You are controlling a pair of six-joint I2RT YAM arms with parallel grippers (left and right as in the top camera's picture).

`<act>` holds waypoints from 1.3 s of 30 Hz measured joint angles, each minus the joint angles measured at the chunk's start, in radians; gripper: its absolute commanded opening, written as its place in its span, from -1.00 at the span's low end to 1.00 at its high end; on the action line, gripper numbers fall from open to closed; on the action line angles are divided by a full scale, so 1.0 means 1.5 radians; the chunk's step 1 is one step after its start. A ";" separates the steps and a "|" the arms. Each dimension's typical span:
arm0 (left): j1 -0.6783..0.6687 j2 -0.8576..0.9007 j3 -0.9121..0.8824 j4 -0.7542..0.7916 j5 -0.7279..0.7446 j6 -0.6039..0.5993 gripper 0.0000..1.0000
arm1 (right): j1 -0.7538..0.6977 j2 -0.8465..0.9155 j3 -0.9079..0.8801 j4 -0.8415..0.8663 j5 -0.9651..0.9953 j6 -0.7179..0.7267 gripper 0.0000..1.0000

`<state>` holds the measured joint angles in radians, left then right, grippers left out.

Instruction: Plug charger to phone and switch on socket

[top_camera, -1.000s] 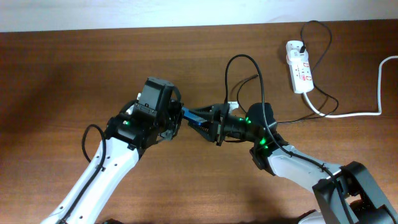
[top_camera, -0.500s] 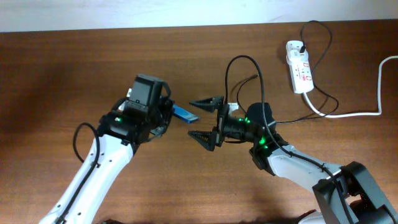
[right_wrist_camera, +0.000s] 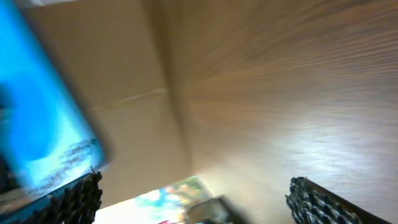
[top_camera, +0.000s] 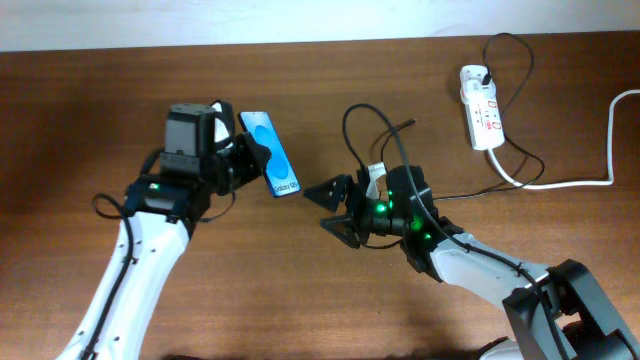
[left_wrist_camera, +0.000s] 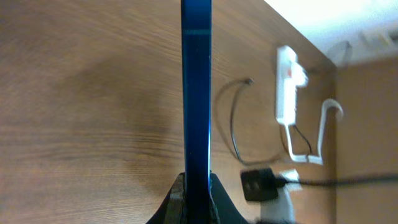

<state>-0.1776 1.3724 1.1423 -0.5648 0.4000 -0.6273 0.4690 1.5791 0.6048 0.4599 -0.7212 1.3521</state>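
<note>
Phone (top_camera: 270,153) first: it is clamped in my left gripper (top_camera: 248,160), held up off the table (top_camera: 80,120), left of centre and toward the far edge. The left arm reaches up from the near edge with its wrist bent so the fingers point to the right, and the jaws are clenched on the phone's left edge. From overhead the bright blue screen faces up at a tilt, showing a darker oval and a line of dark lettering (Galaxy S5). On the left wrist view I get only its thin blue edge (left_wrist_camera: 196,93), standing straight out of the fingertips (left_wrist_camera: 177,199).

My right gripper (top_camera: 318,207) hovers just right of the phone, apart from it, with its jaws spread wide and nothing between them. That arm comes in from the near right corner, fingers aimed left. Its wrist view is blurred: toothed fingers (right_wrist_camera: 74,199) at the bottom corners, the phone a blue smear (right_wrist_camera: 43,112).

The charger (top_camera: 365,120) loops up behind the right wrist, its plug tip (top_camera: 411,123) free and well apart from the phone. The socket (top_camera: 482,105) lies near the far right corner, its white cord (top_camera: 580,183) running toward the right edge.
</note>
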 measured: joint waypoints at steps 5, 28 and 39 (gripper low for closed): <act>0.036 -0.004 0.000 -0.008 0.099 0.113 -1.00 | 0.000 0.000 -0.001 -0.058 0.034 -0.128 0.97; 0.041 0.003 0.000 -0.102 0.138 0.023 -1.00 | 0.000 -0.335 0.048 -0.684 0.400 -0.351 0.97; 0.042 0.106 0.000 -0.165 0.144 -0.090 -1.00 | 0.000 -0.353 0.053 -0.777 0.422 -0.360 0.99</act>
<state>-0.1143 1.5311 1.1427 -0.8124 0.6163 -0.7624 0.4690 1.0500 0.6842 -0.7059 -0.0887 0.8120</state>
